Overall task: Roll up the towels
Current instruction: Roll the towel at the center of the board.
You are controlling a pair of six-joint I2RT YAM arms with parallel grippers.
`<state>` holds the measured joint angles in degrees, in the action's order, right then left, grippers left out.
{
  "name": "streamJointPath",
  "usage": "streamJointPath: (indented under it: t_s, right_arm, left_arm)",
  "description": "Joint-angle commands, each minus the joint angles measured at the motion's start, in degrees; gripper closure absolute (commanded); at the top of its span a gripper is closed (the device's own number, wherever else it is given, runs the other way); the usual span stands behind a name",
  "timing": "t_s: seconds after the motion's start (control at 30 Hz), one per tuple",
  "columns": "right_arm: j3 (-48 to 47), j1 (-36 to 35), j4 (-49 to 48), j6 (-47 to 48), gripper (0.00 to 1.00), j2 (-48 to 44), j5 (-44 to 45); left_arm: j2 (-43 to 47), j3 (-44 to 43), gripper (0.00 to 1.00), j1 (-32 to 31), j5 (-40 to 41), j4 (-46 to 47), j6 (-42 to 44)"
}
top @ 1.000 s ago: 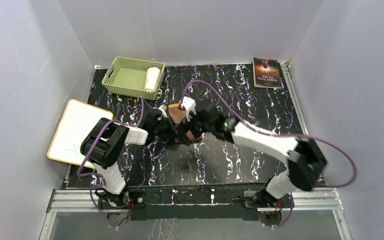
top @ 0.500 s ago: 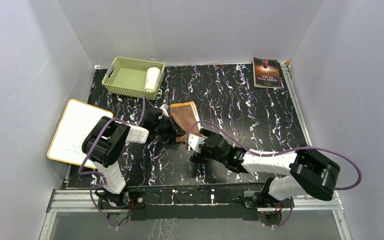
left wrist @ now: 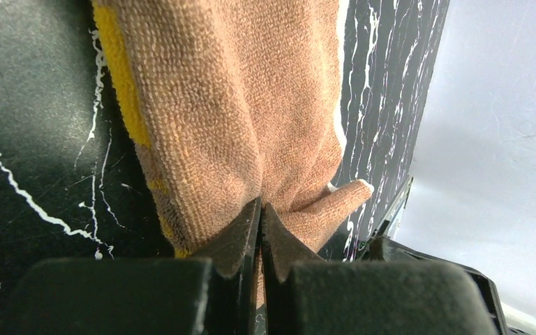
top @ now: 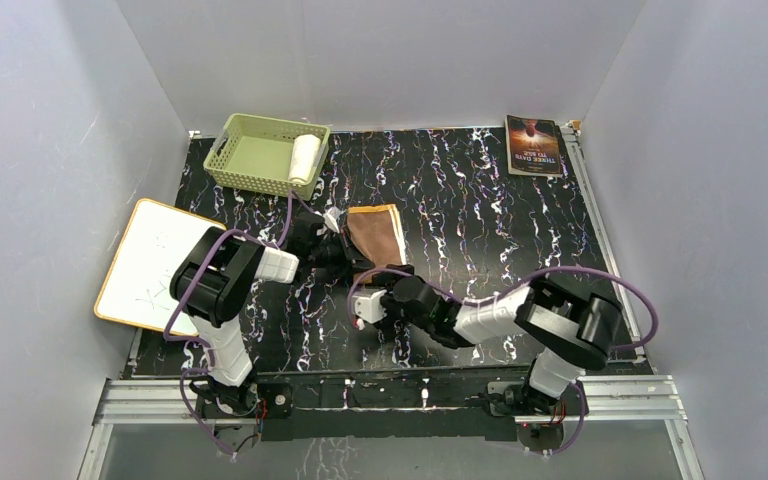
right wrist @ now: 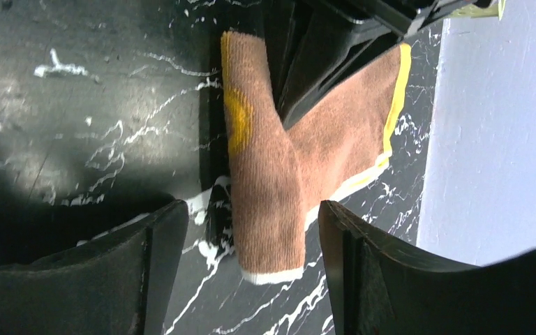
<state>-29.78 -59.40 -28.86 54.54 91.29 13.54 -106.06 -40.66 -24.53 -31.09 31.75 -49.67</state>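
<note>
At the middle of the table [top: 500,210], the left hand [left wrist: 259,222] pinches the near edge of the brown towel [top: 377,230] while the right hand [top: 370,306] gapes empty just nearer, so a one-sided pull could bunch or skew it instead of rolling it.

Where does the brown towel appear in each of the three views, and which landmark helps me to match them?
Top external: the brown towel lies mid-table, just beyond the left claw.
Left wrist: it fills the upper centre, pinched in the shut claw.
Right wrist: centre, with yellow print.
Shared landmark: the left claw gripping its edge, seen in every view.
</note>
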Motion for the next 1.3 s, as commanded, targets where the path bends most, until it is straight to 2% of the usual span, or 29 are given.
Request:
streamJointPath:
  t_s: [0.0, 0.2, 0.37, 0.43, 0.63, 0.7, 0.83, 0.9, 0.93, 1.03, 1.1, 1.2, 1.27]
  right_arm:
    - [-4.0, -0.1, -5.8, 4.0, 0.35, 4.5, -0.9]
    - [-5.6, -0.1, -7.4, 4.9, 0.47, 8.1, -1.0]
    - [-7.2, 0.0, -6.7, 4.3, 0.62, 11.9, -1.1]
    - [-7.7, 0.1, -6.6, 3.8, 0.64, 12.6, -1.5]
    - [-9.3, 1.7, -6.4, -0.4, 0.74, 13.6, -2.4]
    - [-9.8, 2.6, -6.0, -2.6, 0.81, 13.4, -3.0]
    - [-13.0, 4.2, 0.7, -7.9, 1.00, 11.8, -4.3]
    - [-15.7, 4.3, 7.1, -12.5, 1.00, 10.1, -5.8]
    - [-16.9, 4.3, 10.7, -15.2, 1.00, 9.2, -7.1]
    - [-21.7, 4.3, 21.6, -24.6, 1.00, 5.9, -10.1]
    - [-26.9, 4.3, 31.5, -31.3, 1.00, 5.1, -12.4]
    - [-32.8, 4.5, 41.4, -40.4, 1.00, 4.2, -17.9]
    - [-34.8, 4.5, 44.2, -44.5, 1.00, 3.2, -22.2]
  left_arm:
    - [-4.2, 3.1, 1.00, 0.5, 3.1, -12.3, 4.7]
    - [-4.1, 3.2, 1.00, 1.7, 1.5, -13.0, 5.7]
    - [-4.2, 1.8, 1.00, 1.9, 1.0, -15.1, 7.6]
    - [-4.2, 1.5, 1.00, 1.9, 0.7, -15.7, 8.3]
    - [-3.7, 0.5, 1.00, 2.2, -0.7, -16.9, 9.7]
    - [-3.5, -0.1, 1.00, 2.5, -1.1, -18.1, 10.3]
    - [-1.4, -3.2, 1.00, 4.8, -2.9, -22.1, 12.1]
    - [1.0, -6.4, 1.00, 7.1, -4.0, -25.8, 13.4]
    - [2.4, -8.2, 0.97, 8.6, -4.2, -28.0, 14.3]
    - [7.2, -14.7, 0.60, 13.1, -2.3, -36.3, 17.5]
    - [10.7, -17.8, 0.47, 15.6, -0.5, -40.8, 19.5]
    - [14.3, -18.7, 0.42, 18.5, 0.1, -44.2, 21.0]
    - [16.4, -17.3, 0.41, 19.6, -0.8, -45.0, 21.3]
